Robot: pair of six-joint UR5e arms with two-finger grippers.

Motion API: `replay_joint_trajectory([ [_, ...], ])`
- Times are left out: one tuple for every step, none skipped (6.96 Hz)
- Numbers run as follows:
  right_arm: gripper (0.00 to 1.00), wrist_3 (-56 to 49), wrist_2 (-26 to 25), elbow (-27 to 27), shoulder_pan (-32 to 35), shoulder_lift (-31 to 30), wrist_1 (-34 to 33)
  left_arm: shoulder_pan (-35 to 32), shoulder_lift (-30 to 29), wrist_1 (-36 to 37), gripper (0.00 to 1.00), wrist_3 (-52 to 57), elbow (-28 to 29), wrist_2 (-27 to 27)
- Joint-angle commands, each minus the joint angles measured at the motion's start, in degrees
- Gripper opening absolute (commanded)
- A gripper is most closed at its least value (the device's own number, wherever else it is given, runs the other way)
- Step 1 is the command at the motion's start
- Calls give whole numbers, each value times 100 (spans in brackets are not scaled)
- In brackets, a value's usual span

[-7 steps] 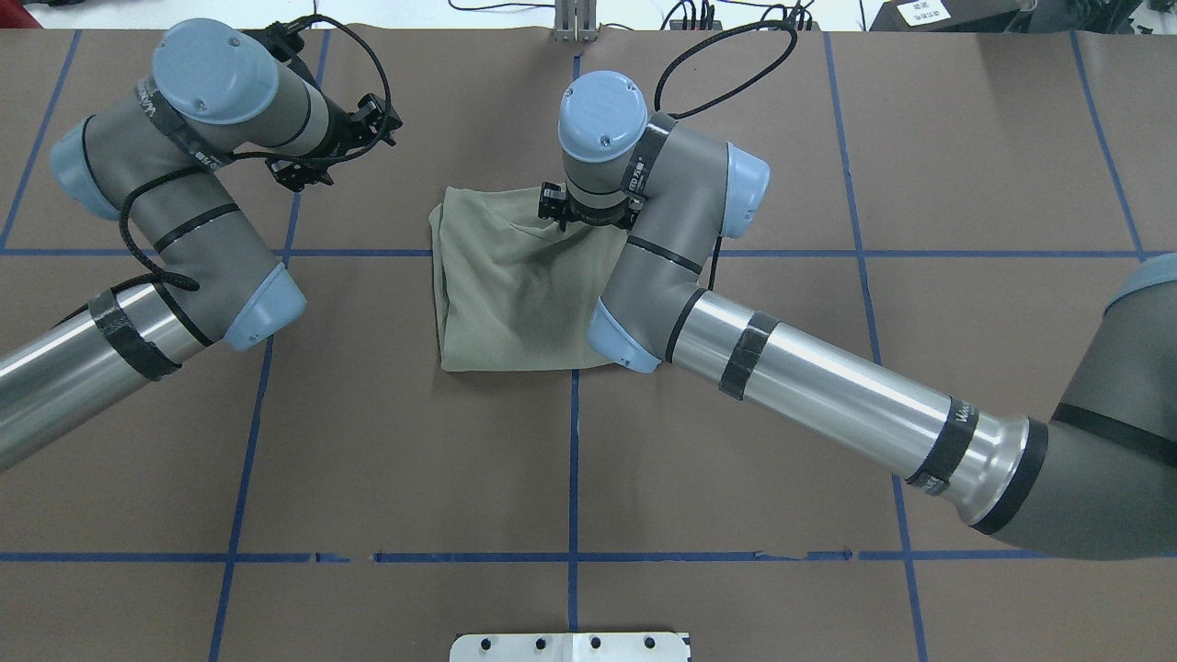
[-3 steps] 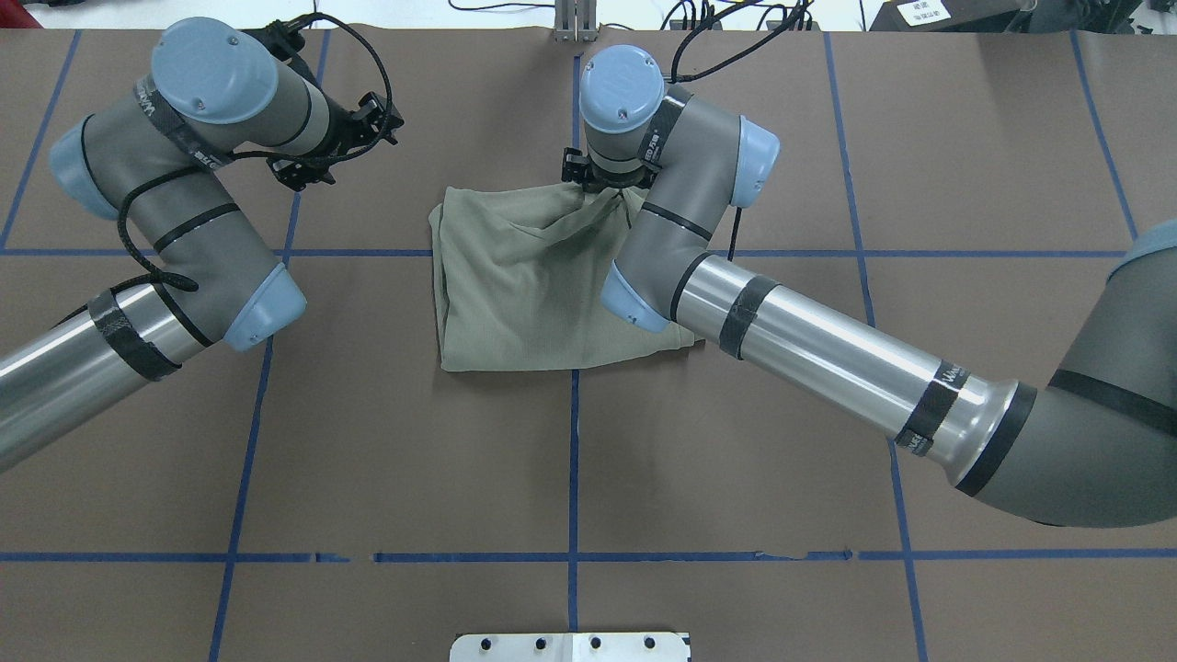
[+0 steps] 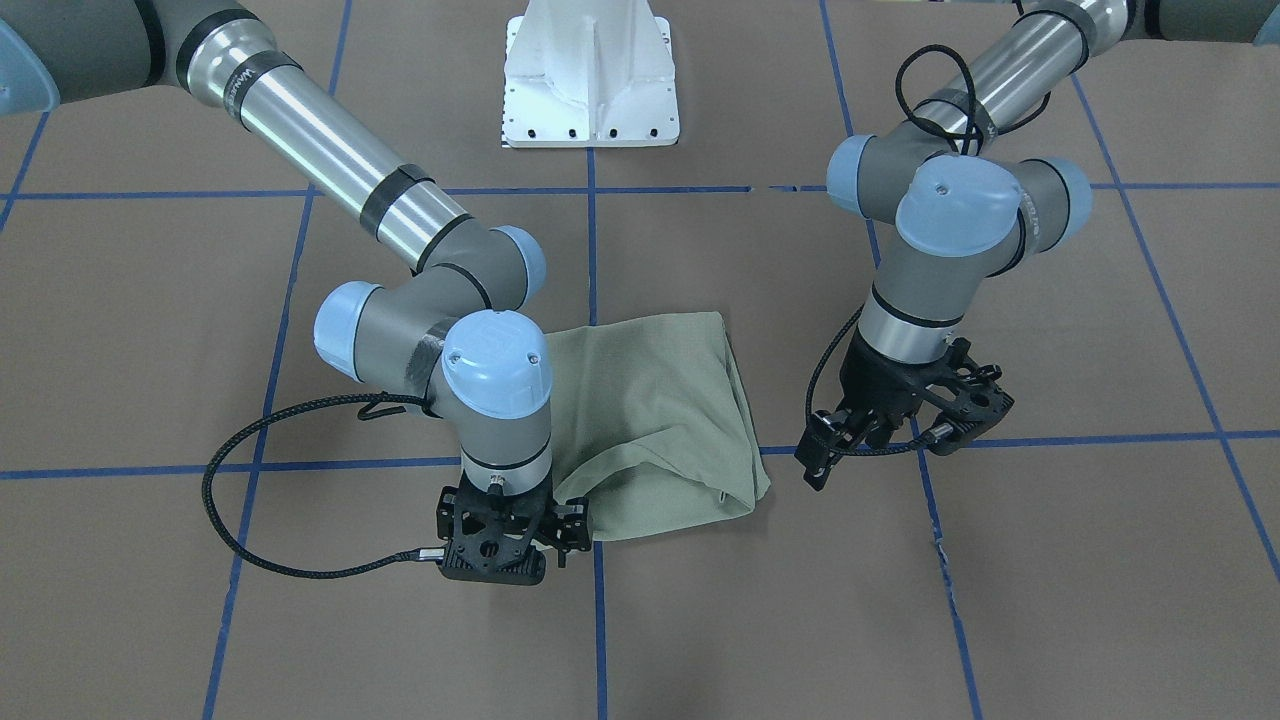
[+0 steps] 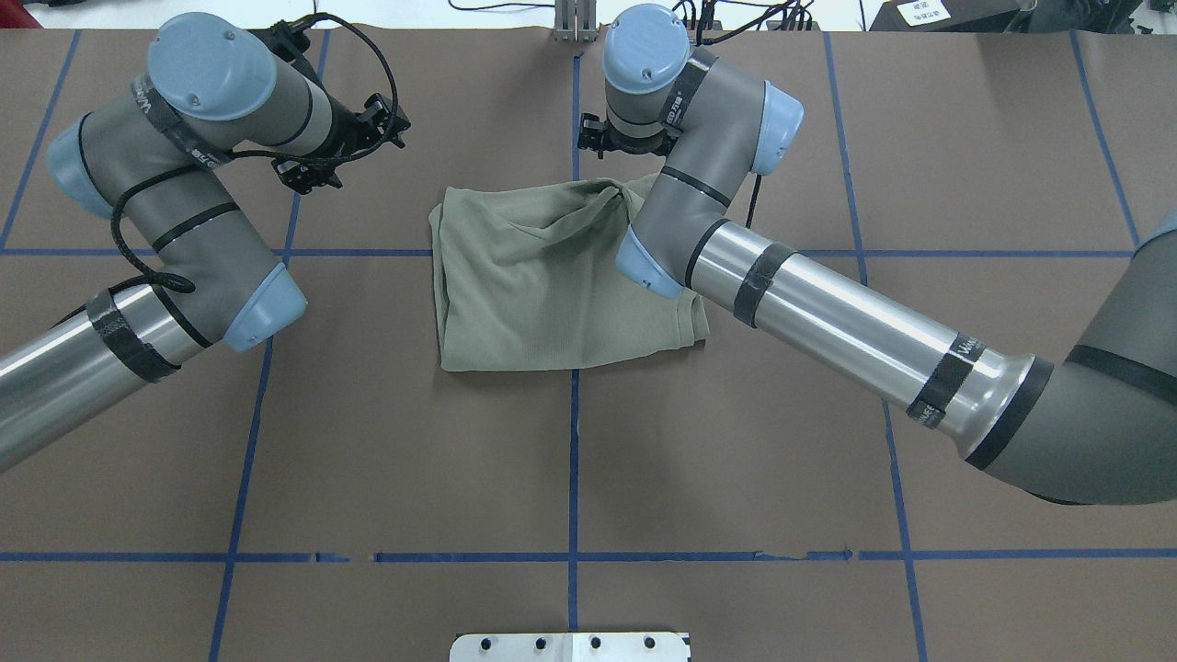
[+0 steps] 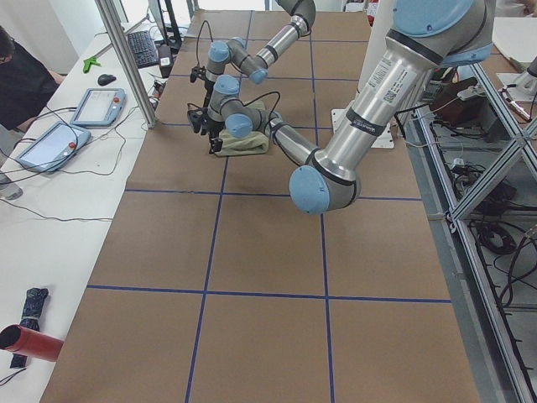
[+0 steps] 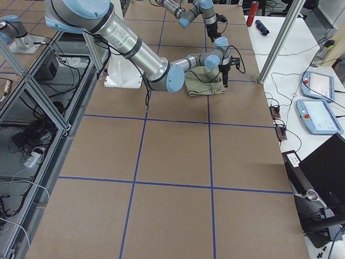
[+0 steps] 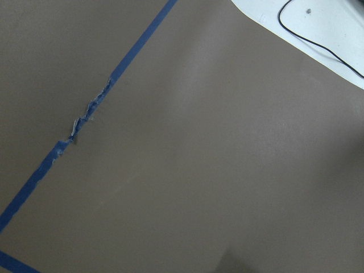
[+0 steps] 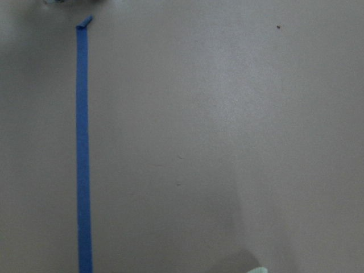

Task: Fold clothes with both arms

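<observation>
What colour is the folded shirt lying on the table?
Pale sage green, no pattern visible. The shirt shows best in the overhead exterior view.

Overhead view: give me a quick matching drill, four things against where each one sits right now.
Things:
1. pale sage-green knit shirt
2. black two-finger left gripper
3. black two-finger right gripper
4. white metal pedestal base

Places:
A. at the brown table's near edge, bottom of the view
B. just beyond the shirt's far edge
C. folded over the central crossing of the blue tape
D. above bare table, off to the shirt's left

Pairs: 1-C, 2-D, 3-B, 4-A.
</observation>
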Motion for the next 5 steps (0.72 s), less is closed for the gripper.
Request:
replay_joint_trajectory([
  [100, -74, 903, 1146, -76, 8, -1448, -81, 20, 31, 100, 117, -13, -53],
  [100, -284, 891, 1311, -434, -18, -1746, -151, 72, 22, 100, 127, -13, -61],
  [100, -687, 856, 1234, -602, -62, -1732, -221, 177, -4, 100, 292, -4, -183],
  [100, -725, 856, 1103, -630, -71, -1697, -291, 231, -22, 100, 407, -13, -184],
  [100, -891, 699, 1014, -622, -45, -1574, -292, 240, -22, 100, 399, -13, -184],
])
